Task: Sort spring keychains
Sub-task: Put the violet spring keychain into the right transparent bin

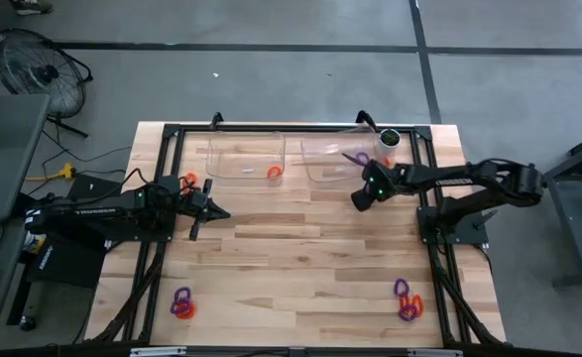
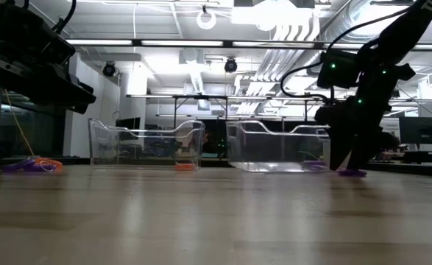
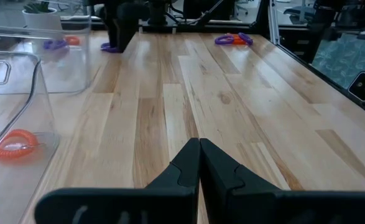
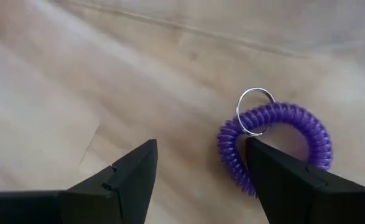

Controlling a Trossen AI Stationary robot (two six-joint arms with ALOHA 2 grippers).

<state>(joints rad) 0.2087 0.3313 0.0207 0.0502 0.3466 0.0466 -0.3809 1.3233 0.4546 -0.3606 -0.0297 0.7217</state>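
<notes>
- Okay, my right claw spread wide, low over counter, purple spring keychain beside one finger, ungripped.
- Left claw shut, empty, near left bin holding orange keychain.
- "TROSSEN" on left arm.

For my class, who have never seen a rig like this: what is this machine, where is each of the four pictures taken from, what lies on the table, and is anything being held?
Two dark robot arms work at a wooden table. One picture looks straight down, one looks level across the tabletop, and two come from cameras on the wrists. Two clear bins stand at the far edge; one holds an orange spring keychain. More orange and purple keychains lie in small heaps near the front corners. The left gripper is shut and empty. The right gripper is open, straddling a purple keychain lying on the wood. Nothing is held.
</notes>
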